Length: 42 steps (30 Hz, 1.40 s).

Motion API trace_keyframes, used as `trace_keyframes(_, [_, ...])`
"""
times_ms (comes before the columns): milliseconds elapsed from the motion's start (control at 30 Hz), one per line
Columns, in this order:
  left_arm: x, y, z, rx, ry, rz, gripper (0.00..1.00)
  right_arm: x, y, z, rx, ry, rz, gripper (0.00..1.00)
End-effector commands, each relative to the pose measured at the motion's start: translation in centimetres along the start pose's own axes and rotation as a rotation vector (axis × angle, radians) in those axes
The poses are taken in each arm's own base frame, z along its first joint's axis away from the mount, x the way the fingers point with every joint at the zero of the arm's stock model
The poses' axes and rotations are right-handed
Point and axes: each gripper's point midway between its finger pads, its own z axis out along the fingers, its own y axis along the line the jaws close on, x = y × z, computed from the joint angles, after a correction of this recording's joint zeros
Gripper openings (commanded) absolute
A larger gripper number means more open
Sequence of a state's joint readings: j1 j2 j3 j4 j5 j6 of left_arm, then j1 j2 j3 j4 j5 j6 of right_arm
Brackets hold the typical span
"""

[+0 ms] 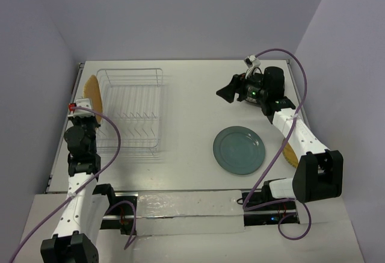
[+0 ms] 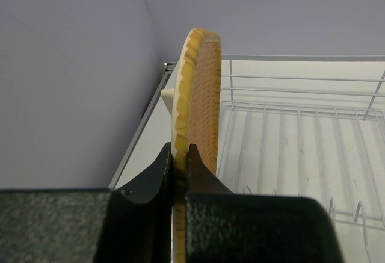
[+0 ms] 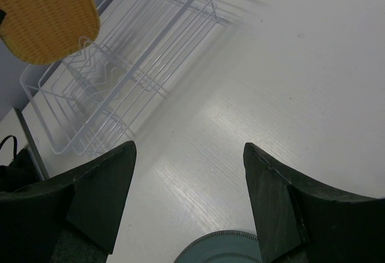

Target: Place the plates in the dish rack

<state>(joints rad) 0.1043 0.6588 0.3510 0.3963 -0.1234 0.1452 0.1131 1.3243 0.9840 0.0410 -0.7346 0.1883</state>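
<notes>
The left gripper [image 2: 178, 156] jaws are clamped on the rim of the woven tan plate [image 2: 201, 94], held upright on edge just beside the left wall of the dish rack [image 2: 301, 79]; the right gripper [image 3: 188, 154] jaws stand wide apart and empty, over the far right of the table [image 1: 192, 94]; the teal-grey plate [image 1: 239, 150] lies flat, near right; a yellow-tan plate [image 1: 290, 153] shows partly under the right arm.

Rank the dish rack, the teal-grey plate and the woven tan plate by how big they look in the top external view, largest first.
1. dish rack
2. teal-grey plate
3. woven tan plate, though the left claw holds it on edge, so only a sliver shows; its real size against the teal-grey plate is unsure.
</notes>
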Motion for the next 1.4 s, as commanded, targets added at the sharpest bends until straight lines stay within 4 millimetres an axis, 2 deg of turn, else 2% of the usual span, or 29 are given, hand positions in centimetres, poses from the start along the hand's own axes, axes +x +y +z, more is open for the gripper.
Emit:
trace_keyframes(0, [-3.9, 1.4, 0.0, -0.058, -0.138, 0.034, 0.0, -2.9, 1.0, -0.2, -0.041, -0.056, -0.076, 0.79])
trace_keyframes(167, [-2.9, 1.5, 0.5, -0.066, -0.095, 0.039, 0.01, -2.9, 1.1, -0.3, -0.042, -0.058, -0.086, 0.79])
trace_keyframes(267, [-2.2, 1.3, 0.5, -0.059, -0.058, 0.029, 0.04, -3.1, 1.4, -0.4, -0.05, -0.061, -0.098, 0.79])
trace_keyframes(300, [-2.4, 1.4, 0.6, -0.06, -0.063, 0.028, 0.05, -3.0, 1.4, -0.4, -0.053, -0.06, -0.098, 0.79])
trace_keyframes(367, [-1.9, 1.5, 0.4, -0.081, -0.034, -0.027, 0.22, -3.1, 1.4, -0.3, -0.058, -0.057, -0.091, 0.79])
trace_keyframes(633, [-1.2, 1.9, 0.1, -0.115, -0.009, -0.069, 0.28, -2.8, 1.4, -0.1, -0.073, -0.046, -0.075, 0.79])
trace_keyframes(733, [-1.1, 1.5, 0.1, -0.092, 0.012, -0.082, 0.3, -2.7, 1.5, -0.1, -0.075, -0.045, -0.073, 0.79])
trace_keyframes(767, [-1.2, 1.2, 0.0, -0.076, 0.028, -0.096, 0.36, -2.7, 1.6, -0.2, -0.076, -0.047, -0.074, 0.79])
trace_keyframes(833, [-1.4, 0.8, -0.2, -0.052, 0.054, -0.116, 0.56, -2.8, 1.7, -0.2, -0.079, -0.047, -0.072, 0.79])
trace_keyframes(900, [-1.9, 0.8, -0.6, -0.052, 0.05, -0.13, 0.76, -2.9, 1.9, -0.3, -0.084, -0.05, -0.077, 0.79])
trace_keyframes(967, [-2.6, 1.4, -1.1, -0.087, 0.041, -0.182, 0.82, -2.9, 2.0, -0.4, -0.086, -0.051, -0.078, 0.79])
trace_keyframes(1200, [-5.2, 2.5, -1.8, -0.129, -0.003, -0.215, 0.96, -2.8, 2.4, -0.5, -0.09, -0.051, -0.078, 0.8])
trace_keyframes(1367, [-9.0, 4.7, -1.6, -0.24, -0.031, -0.302, 0.99, -3.4, 2.4, -1.0, -0.047, -0.077, -0.062, 0.87])
